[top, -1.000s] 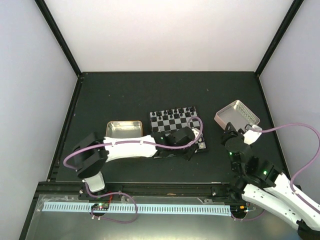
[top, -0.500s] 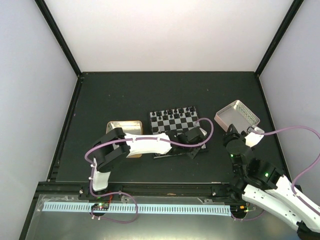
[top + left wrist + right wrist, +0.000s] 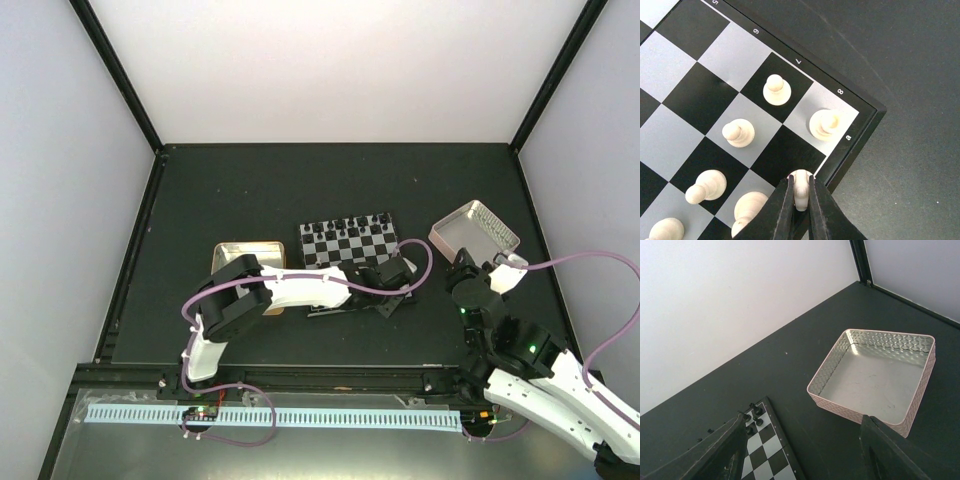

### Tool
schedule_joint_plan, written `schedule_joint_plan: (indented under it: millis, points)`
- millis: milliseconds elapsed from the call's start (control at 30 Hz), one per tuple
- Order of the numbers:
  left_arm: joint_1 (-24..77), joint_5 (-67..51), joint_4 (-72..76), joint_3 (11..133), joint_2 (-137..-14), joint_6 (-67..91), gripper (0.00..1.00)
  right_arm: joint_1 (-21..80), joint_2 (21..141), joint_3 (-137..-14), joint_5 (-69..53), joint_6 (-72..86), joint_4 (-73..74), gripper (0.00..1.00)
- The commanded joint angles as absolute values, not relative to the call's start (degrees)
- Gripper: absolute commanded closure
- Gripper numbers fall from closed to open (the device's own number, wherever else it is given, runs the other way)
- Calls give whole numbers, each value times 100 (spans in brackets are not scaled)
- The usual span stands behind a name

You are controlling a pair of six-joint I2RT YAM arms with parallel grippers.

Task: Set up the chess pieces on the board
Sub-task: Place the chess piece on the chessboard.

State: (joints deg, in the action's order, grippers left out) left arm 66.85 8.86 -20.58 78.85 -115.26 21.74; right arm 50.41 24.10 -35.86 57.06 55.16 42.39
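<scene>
The left pincer (image 3: 801,192) was closed narrowly on a cream piece (image 3: 801,181) at lower centre, over the board (image 3: 866,111) edge. The piece looked tiny, light and slippery, best held mid-body.

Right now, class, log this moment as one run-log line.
left gripper: shut on cream piece, at board rim | right gripper: open, empty, near pink tray | other cream pieces: standing on squares

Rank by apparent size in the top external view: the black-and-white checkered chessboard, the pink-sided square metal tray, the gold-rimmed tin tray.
1. Black-and-white checkered chessboard, largest.
2-3. Pink-sided square metal tray and gold-rimmed tin tray: they look alike, and the left arm hides part of the gold one, so no ranking.
</scene>
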Motion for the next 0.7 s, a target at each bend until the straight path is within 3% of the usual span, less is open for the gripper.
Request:
schedule_joint_plan:
  millis: [0, 333, 500, 667]
  points:
    - [6689, 1036, -2072, 8171, -11656, 2074, 92, 5027, 2422, -3524, 5995, 5574, 4097, 37]
    - [6662, 1189, -2061, 8222, -11790, 2039, 89, 5026, 2420, -3494, 5998, 5574, 4073, 35]
    - [6653, 1264, -2052, 8235, -11823, 2042, 83, 5027, 2419, -3498, 6002, 5545, 4082, 34]
    - [6643, 1311, -2016, 8226, -11837, 2025, 85, 5025, 2378, -3474, 5994, 5554, 4096, 34]
